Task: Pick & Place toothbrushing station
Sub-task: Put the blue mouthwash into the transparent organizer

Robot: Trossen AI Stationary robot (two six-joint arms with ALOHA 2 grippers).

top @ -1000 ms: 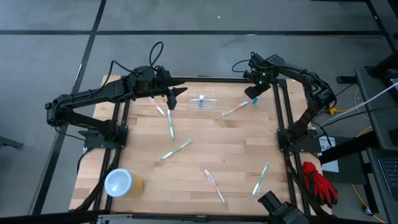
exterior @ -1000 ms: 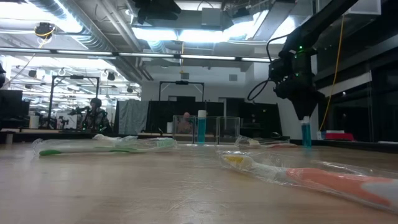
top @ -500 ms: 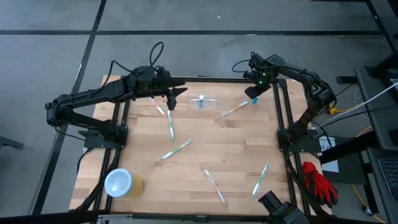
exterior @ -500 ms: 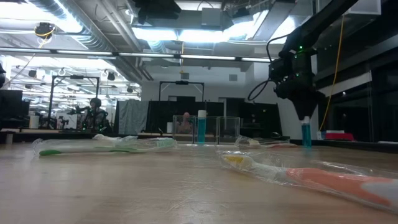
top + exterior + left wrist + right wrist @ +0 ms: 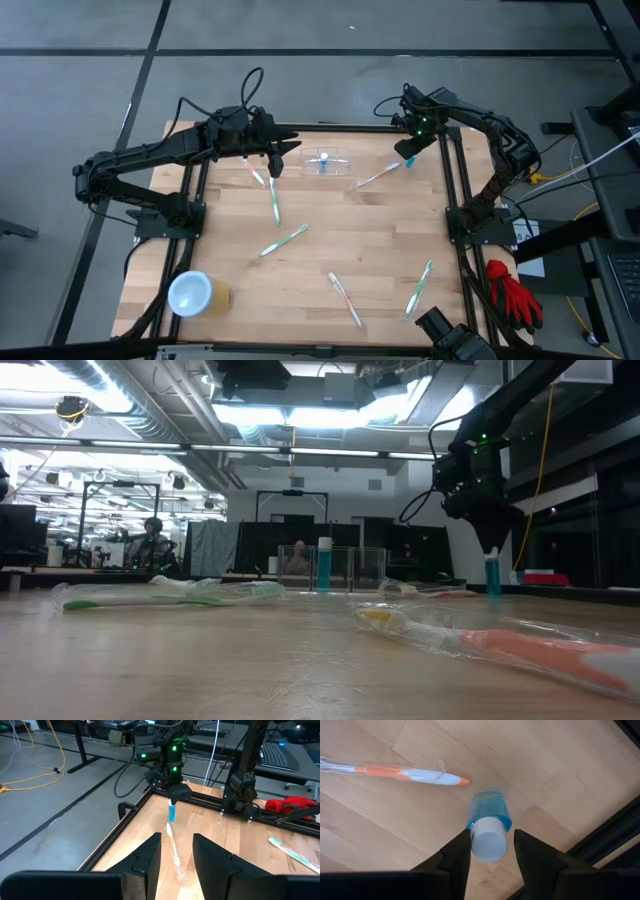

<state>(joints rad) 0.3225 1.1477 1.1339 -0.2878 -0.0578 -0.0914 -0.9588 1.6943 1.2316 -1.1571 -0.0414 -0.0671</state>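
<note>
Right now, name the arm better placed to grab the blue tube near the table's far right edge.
Right. Its pincer hangs directly over the upright blue tube, fingers open either side of the white cap. The left pincer sits across the table, beyond the clear holder.

both arms are dark, nearly black, built of jointed tube-like links. the left arm [image 5: 150, 155] carries a looping black cable over its wrist, and the right arm [image 5: 480, 125] has a similar cable arching above its wrist. small green lights glow on the right wrist housing (seen clearly from the left wrist camera). each gripper has two flat, dark fingers with angled inner faces: the left gripper [image 5: 176, 862] and the right gripper [image 5: 490, 852] look alike.
</note>
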